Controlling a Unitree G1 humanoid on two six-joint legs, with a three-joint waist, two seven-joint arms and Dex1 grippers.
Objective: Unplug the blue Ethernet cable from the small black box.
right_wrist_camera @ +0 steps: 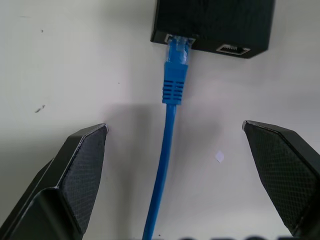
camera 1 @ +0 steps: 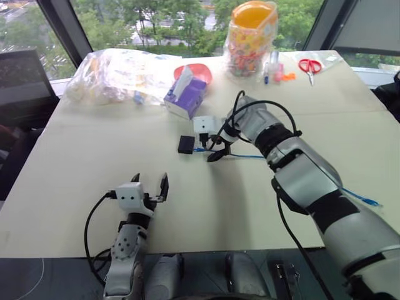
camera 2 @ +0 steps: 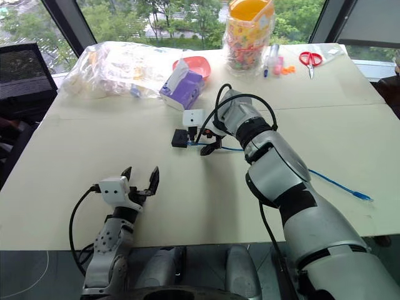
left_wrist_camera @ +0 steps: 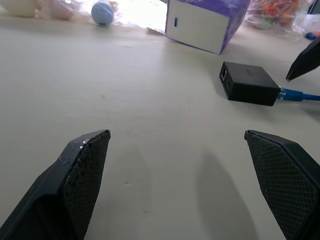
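The small black box lies flat near the middle of the table. The blue Ethernet cable is plugged into a port in the box's side, next to a second, empty port. The cable trails right across the table to its loose far end. My right gripper hangs tilted down just over the cable beside the plug, open, with one finger on each side of the cord and touching nothing. My left gripper is open and level near the table's front edge, facing the box from a distance.
A purple tissue box stands just behind the black box, with a red bowl behind it. A clear plastic bag lies at the back left. A candy jar, markers and scissors stand at the back right.
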